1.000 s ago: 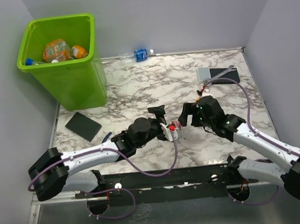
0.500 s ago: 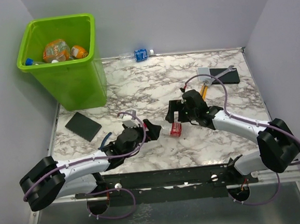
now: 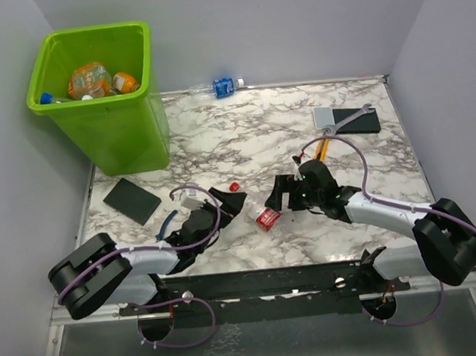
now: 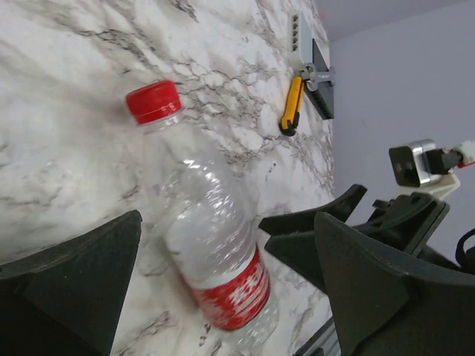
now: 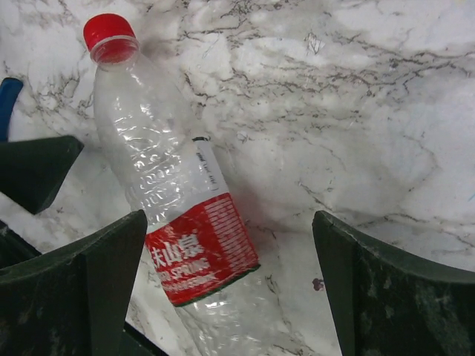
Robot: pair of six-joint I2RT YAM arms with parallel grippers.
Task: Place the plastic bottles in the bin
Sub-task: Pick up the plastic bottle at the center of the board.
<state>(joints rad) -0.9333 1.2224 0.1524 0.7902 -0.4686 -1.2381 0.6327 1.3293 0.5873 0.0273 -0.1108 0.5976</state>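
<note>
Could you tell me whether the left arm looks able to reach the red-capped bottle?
Probably yes: the left pincer is open with the bottle lying between its fingers, though the open right pincer is at its labelled end too.

Your bin [image 3: 127, 129] stands at the counter's [image 3: 243, 136] far left corner, with bottles [image 3: 90, 78] inside. The far bottle [image 3: 218, 87] lies along the far edge, just right of the bin. The near bottle [image 3: 255, 205] lies toward the near edge, between your left gripper [image 3: 227, 199] and right gripper [image 3: 279, 194].

All three cameras (wrists closest) share one bottle [image 3: 267, 218].
</note>
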